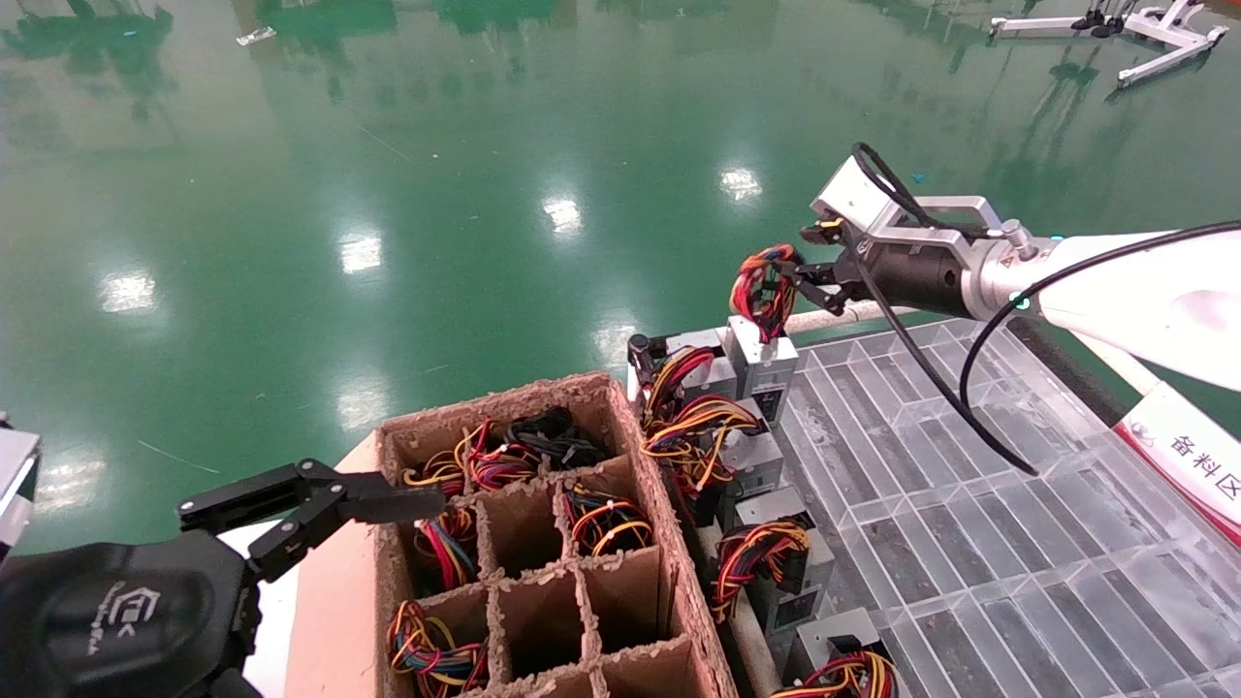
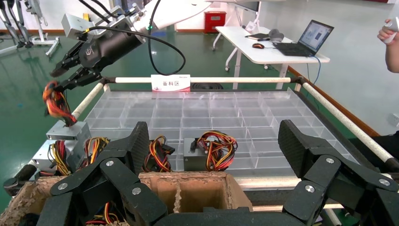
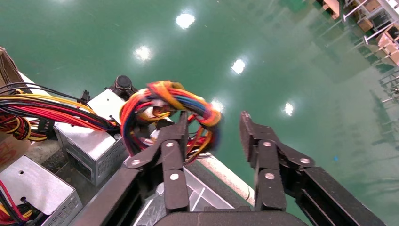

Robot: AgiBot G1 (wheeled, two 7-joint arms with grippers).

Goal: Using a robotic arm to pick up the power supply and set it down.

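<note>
We see a wide clear plastic tray [image 1: 979, 543] of ribbed, divided compartments, framed by pale rails. Against its left edge stands a rough brown pulp carton [image 1: 543, 543] split into square cells, several stuffed with coiled wires. Between the two runs a row of other power supplies [image 1: 776, 572], small silver-grey metal boxes with wire bundles.

The power supply [image 1: 764, 361] we are after sits at the far left corner of the tray, at the head of that row. It is a small oblong box of dull sheet metal, standing on end, with a looped bundle of red, yellow, orange and black wires rising from its top.

The robotic arm [image 1: 1144, 296], smooth and white with a black cable looping under it, reaches in from the right, nearly level, over the tray's far edge. The right gripper [image 1: 801, 279] points at the wire loop; its fingers [image 3: 171, 146] are parted, one pushed in among the wires, not clamped on them.

The left gripper [image 1: 320, 509] hangs beside the carton's near left corner, fingers spread wide and holding nothing.
</note>
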